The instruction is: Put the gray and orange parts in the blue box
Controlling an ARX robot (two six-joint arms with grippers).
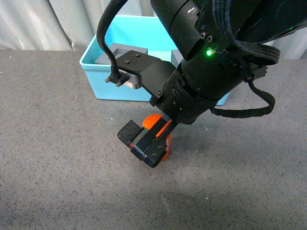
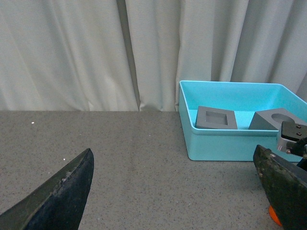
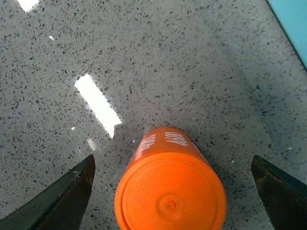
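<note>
Progress: two of three in. Gray square-recess cube (image 2: 216, 118) and gray round-recess cube (image 2: 273, 120) inside blue box (image 2: 225, 148). Orange cylinder (image 3: 170, 191) upright on table (image 1: 57, 143), 6 o'clock from box, between spread fingers of right gripper (image 3: 172, 172), ungrasped. Left gripper (image 2: 175, 184) spread, empty. Needs clamping, then lifting over near rim; open tabletop around.

1. The cylinder (image 3: 170, 191) is coloured bright orange, with white lettering.
2. The box (image 2: 230, 143) is coloured light turquoise-blue.
3. The square-recessed cube (image 2: 216, 118) and the round-recessed cube (image 2: 273, 120) are finished in matte gray.
4. The desk (image 3: 192, 72) is dark gray, flecked black and white.
5. The curtain (image 2: 72, 52) is pale gray-white.
6. The left fingers (image 2: 57, 196) and right fingers (image 3: 62, 196) are black.
</note>
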